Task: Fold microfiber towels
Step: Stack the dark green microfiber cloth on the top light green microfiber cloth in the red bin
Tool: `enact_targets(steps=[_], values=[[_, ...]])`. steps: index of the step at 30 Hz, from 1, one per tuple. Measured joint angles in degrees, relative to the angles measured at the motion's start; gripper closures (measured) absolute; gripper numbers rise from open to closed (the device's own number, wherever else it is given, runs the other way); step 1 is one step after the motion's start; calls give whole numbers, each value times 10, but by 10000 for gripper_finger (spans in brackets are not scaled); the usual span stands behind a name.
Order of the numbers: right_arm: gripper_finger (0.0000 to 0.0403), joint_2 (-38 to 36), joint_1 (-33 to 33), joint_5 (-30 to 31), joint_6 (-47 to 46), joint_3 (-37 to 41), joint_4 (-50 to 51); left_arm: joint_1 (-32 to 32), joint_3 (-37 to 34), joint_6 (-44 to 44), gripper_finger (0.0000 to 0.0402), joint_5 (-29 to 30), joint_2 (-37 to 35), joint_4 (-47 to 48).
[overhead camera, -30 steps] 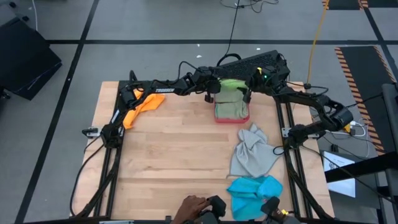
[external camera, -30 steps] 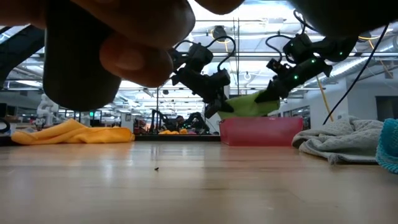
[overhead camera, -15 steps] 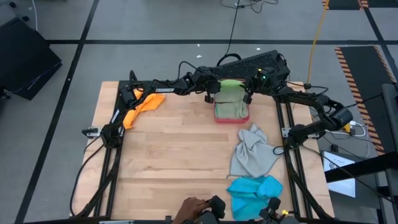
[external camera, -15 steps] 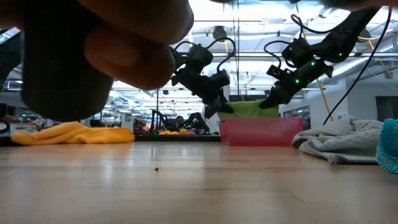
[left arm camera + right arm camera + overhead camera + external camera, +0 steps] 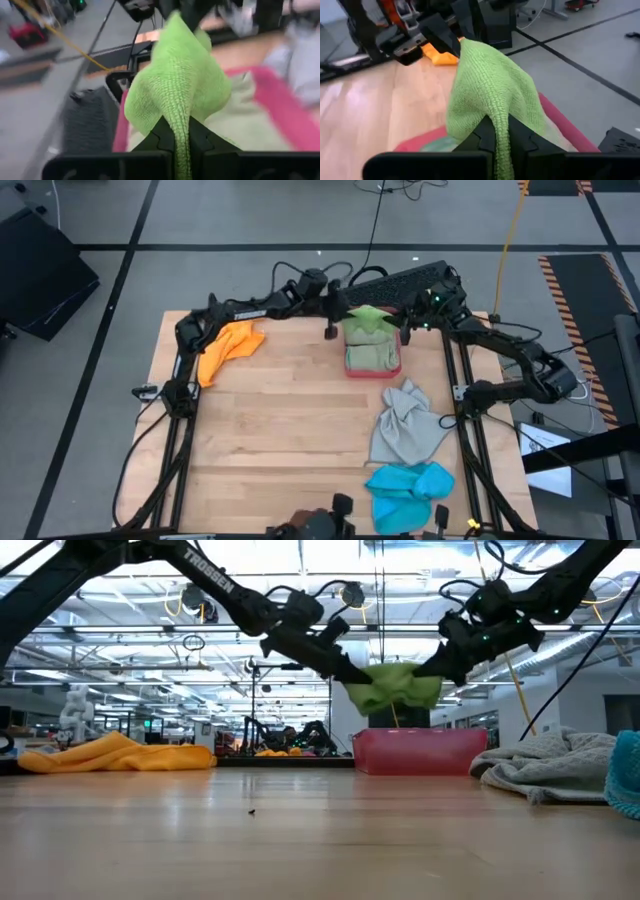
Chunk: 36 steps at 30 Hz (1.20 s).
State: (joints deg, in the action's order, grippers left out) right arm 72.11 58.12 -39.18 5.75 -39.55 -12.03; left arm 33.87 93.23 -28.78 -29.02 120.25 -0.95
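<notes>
Both arms reach to the table's far edge, meeting above its middle. The left gripper point(image 5: 345, 316) and right gripper point(image 5: 400, 320) face each other, raised, each clamped on fabric.

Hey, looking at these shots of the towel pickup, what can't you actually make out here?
- Pink-red tray contents: low view, hidden by its near wall.
- Sage towel folds: high view, too small; partly covered by the bright green towel.
- Left gripper and right gripper contact points: wrist views, wrapped by the cloth.
- Blue towel: low view, cut off by the edge.
</notes>
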Motion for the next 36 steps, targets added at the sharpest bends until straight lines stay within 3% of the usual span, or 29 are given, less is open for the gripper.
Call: enact_targets(steps=[5, 11, 17, 22, 29, 36], values=[[395, 59, 9, 0, -5, -37, 37, 22, 0, 138, 371, -26, 4, 2], [395, 144, 22, -1, -13, -93, 95, 27, 0, 209, 375, -26, 5, 22], [394, 156, 27, 21, 4, -103, 137, 27, 0, 233, 392, -37, 6, 30], [394, 156, 29, 73, -4, -104, 140, 31, 0, 309, 362, -39, 6, 35], [394, 157, 25, 205, -6, -102, 185, 4, 0, 306, 363, 30, 5, 59], [367, 158, 26, 202, -2, -101, 185, 4, 0, 307, 394, 88, 5, 60]])
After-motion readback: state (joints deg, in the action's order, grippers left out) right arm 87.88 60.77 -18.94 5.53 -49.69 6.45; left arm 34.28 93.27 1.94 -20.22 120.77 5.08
